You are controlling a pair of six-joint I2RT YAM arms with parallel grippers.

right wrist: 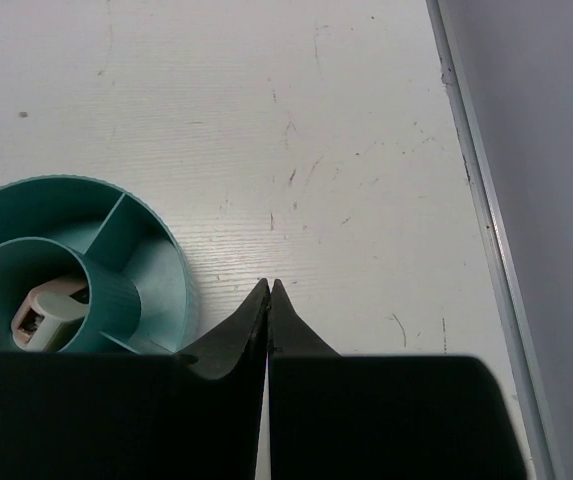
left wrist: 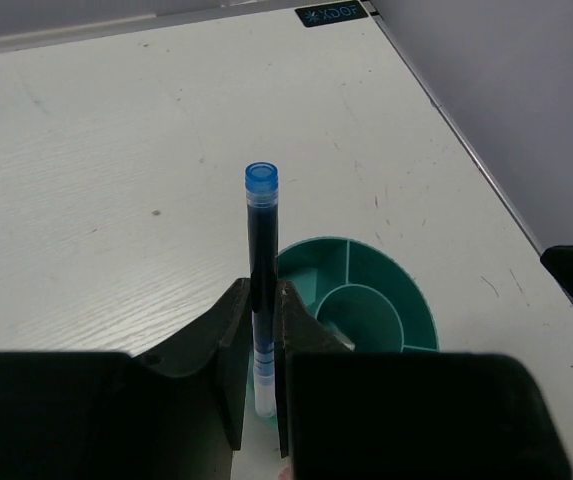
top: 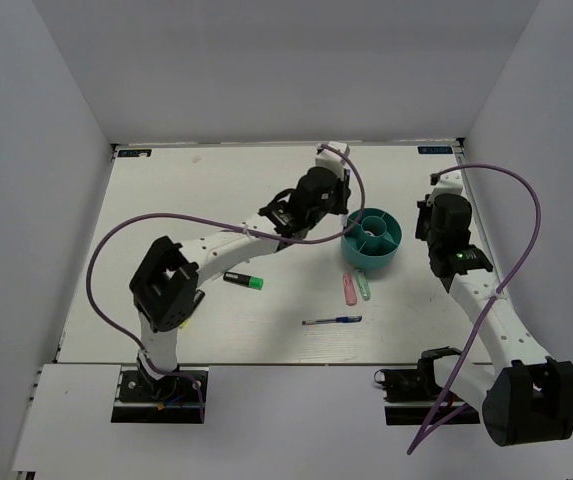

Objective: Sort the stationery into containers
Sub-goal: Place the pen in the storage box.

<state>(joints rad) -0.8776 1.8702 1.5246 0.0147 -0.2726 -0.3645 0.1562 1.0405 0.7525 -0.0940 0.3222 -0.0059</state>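
Observation:
My left gripper (left wrist: 258, 300) is shut on a slim blue pen (left wrist: 262, 260), held just left of the round teal organiser (left wrist: 411, 295). In the top view the left gripper (top: 334, 195) hovers by the organiser's (top: 382, 258) left rim. The organiser's central tube holds a small pale eraser (right wrist: 46, 312). My right gripper (right wrist: 268, 290) is shut and empty, right of the organiser (right wrist: 156, 275); in the top view it (top: 434, 222) sits beside the organiser's right side. On the table lie a black highlighter with a green cap (top: 244, 280), a pink marker (top: 348, 289), a pale green marker (top: 363, 287) and another blue pen (top: 332, 321).
White walls enclose the table on the left, back and right. The table's right edge strip (right wrist: 481, 230) runs close to my right gripper. A purple cable (top: 511, 195) loops over the right arm, and another (top: 166, 215) runs along the left arm.

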